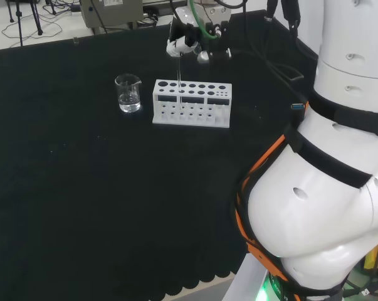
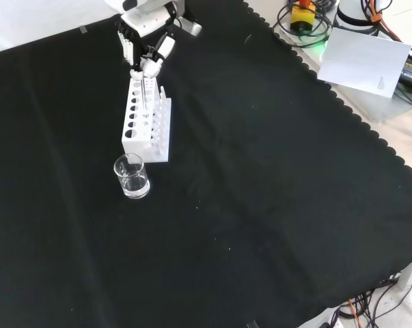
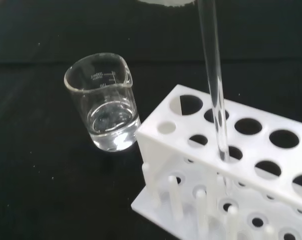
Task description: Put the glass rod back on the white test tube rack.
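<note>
The hand [image 1: 183, 44] hangs above the white rack [image 1: 192, 103], pinching the glass rod [image 3: 214, 85] upright so its lower end drops into a hole near the rack's left end in the head view, right of the beaker [image 1: 128, 93].

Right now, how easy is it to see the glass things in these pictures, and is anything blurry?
Head view: the glass rod is a faint pale line under the hand. Front view: the beaker shows mostly by bright rim glints against the black cloth. Wrist view: rod, beaker and rack look clear; a white blur sits along one edge.
</note>
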Robot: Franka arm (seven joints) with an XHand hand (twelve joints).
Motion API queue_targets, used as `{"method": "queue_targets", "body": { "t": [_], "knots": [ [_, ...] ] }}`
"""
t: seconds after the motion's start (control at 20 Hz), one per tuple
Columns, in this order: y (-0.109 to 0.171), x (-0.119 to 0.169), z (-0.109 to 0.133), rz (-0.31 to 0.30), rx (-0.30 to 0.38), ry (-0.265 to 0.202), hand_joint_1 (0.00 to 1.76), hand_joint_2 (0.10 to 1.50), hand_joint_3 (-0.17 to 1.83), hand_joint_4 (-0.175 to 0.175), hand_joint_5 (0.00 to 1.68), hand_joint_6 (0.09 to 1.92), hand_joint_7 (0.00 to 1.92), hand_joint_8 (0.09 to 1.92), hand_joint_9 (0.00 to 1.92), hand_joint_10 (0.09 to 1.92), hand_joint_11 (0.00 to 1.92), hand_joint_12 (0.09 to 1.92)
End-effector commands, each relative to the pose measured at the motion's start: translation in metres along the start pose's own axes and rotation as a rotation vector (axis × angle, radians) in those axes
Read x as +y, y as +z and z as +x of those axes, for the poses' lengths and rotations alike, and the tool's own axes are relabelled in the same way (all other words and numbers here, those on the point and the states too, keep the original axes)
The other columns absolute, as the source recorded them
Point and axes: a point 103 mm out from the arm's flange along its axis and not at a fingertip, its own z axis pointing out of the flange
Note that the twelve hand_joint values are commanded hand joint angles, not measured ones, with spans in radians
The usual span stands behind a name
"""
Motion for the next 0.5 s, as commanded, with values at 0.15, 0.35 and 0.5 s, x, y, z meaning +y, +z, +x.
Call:
{"method": "queue_targets", "body": {
  "t": [0.15, 0.35, 0.5],
  "knots": [
    [0.009, 0.025, 0.009, 0.059, 0.001, 0.015, 1.31, 1.11, -0.17, -0.175, 1.35, 0.09, 1.2, 0.99, 1.82, 0.69, 1.55, 1.0],
    [-0.002, 0.007, -0.007, 0.087, 0.019, 0.025, 1.32, 1.05, -0.17, -0.175, 1.39, 0.15, 1.38, 0.49, 1.87, 0.61, 1.65, 0.92],
    [-0.008, 0.003, -0.014, 0.079, 0.011, 0.033, 1.4, 1.0, -0.17, -0.175, 1.14, 0.42, 1.54, 0.1, 1.91, 0.58, 1.74, 0.86]
  ]
}}
